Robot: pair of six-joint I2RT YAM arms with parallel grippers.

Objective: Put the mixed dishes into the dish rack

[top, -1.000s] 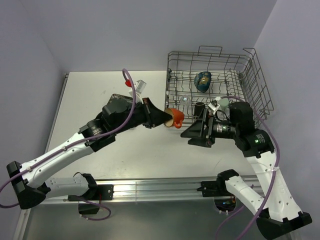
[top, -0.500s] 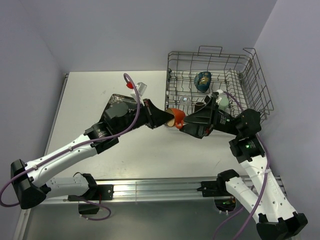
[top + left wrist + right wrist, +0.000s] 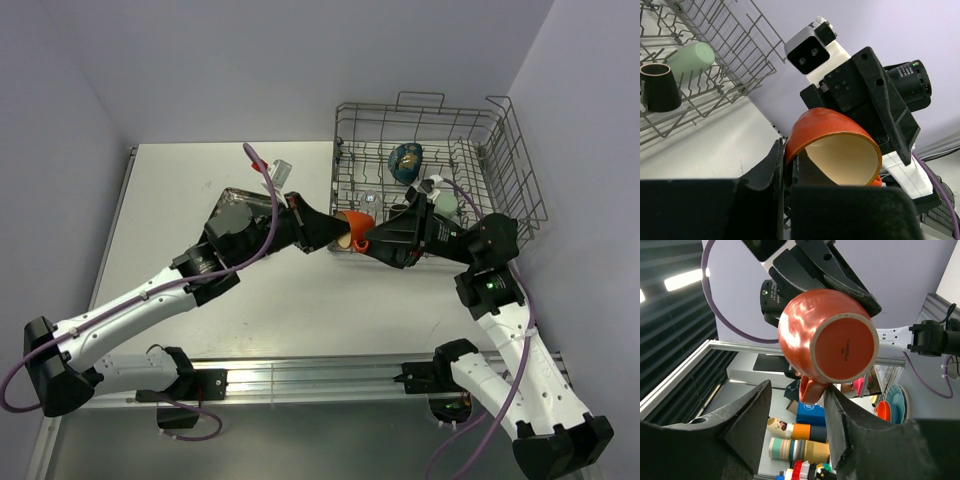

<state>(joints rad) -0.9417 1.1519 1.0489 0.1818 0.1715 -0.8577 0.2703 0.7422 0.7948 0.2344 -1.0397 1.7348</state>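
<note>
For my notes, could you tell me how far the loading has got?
Done: bowl, green cup and brown mug sit in the rack. In hand: left gripper holds the orange mug by its rim; right gripper, jaws open, flanks its handle. Left: racking it and the dark plate on the table.

- Left arm (image 3: 150, 295) stretches from the near left corner of the worktop (image 3: 190, 175) diagonally toward its middle, wrist raised off the surface.
- Left gripper (image 3: 335, 232) points right, jaws pinched on the rim of a small orange mug (image 3: 352, 228).
- Right arm (image 3: 510, 335) rises from the near right corner, elbow bent, forearm pointing left.
- Right gripper (image 3: 372, 240) faces the left one, fingers (image 3: 747, 415) parted either side of the mug's handle, not touching it.
</note>
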